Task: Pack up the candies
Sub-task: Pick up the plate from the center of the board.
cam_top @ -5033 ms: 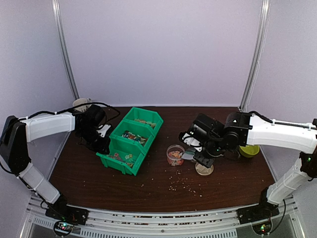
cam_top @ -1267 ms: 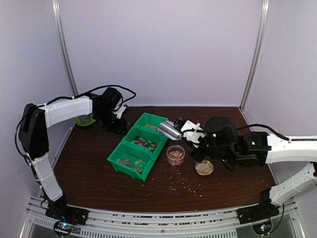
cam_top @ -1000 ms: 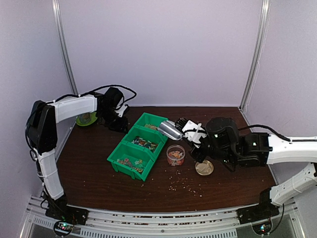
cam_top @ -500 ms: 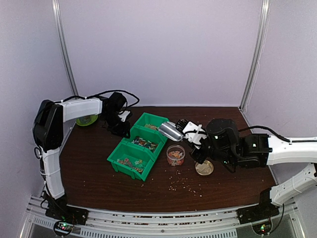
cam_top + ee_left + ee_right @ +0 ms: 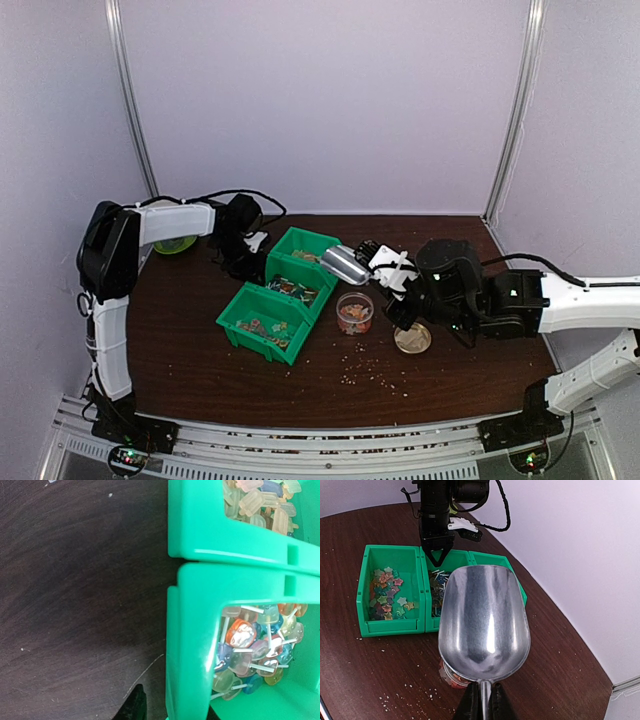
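We log a green bowl (image 5: 176,243) at the far left of the dark surface (image 5: 170,330). The left tool (image 5: 438,557) hangs just beside the left outer wall of the green bins (image 5: 255,340), near the seam between two of them. Its fingers are partly spread. The candies (image 5: 387,592) lie in the three bin compartments: stars, lollipops and pale pieces. We see more in the clear jar (image 5: 354,312) just right of the bins. The right tool (image 5: 481,705) pinches the handle of a metal scoop (image 5: 484,617), its bowl tilted above the jar. A gold lid (image 5: 412,340) lies right of the jar, with pale crumbs (image 5: 375,372) scattered nearby.
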Action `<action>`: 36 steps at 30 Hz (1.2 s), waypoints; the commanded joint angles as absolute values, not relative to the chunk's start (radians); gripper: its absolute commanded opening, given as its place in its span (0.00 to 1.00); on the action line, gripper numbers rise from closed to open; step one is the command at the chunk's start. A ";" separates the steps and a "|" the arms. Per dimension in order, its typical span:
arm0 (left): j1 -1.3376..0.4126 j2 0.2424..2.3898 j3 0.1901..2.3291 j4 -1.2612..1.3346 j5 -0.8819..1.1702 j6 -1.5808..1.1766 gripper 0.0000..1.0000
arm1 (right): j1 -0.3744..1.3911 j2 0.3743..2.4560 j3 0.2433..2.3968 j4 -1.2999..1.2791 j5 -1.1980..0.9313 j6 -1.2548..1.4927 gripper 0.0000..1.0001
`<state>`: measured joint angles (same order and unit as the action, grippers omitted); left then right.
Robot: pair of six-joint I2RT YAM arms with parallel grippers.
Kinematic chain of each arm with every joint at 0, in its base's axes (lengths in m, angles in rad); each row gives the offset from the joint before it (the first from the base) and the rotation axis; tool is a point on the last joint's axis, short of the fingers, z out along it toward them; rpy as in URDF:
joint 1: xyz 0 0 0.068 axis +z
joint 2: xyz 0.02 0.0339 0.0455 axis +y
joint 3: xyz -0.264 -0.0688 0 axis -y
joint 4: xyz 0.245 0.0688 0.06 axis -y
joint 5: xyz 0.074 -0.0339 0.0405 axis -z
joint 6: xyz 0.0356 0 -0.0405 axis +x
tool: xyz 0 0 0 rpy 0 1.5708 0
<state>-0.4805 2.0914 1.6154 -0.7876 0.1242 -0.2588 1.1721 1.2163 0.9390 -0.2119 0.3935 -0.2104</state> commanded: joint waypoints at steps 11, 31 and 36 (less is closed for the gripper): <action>-0.480 2.149 1.654 -0.813 0.103 -0.253 0.21 | 1.175 1.223 0.945 -0.197 0.386 -0.200 0.00; -0.484 1.986 1.575 -0.828 0.130 -0.312 0.00 | 1.176 1.211 0.984 -0.245 0.379 -0.189 0.00; -0.498 1.890 1.478 -0.818 0.122 -0.318 0.00 | 1.179 1.219 1.022 -0.293 0.367 -0.183 0.00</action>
<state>-0.4866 2.0209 1.5303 -0.8062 0.1047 -0.2947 1.1721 1.2240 0.9634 -0.2607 0.3748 -0.2020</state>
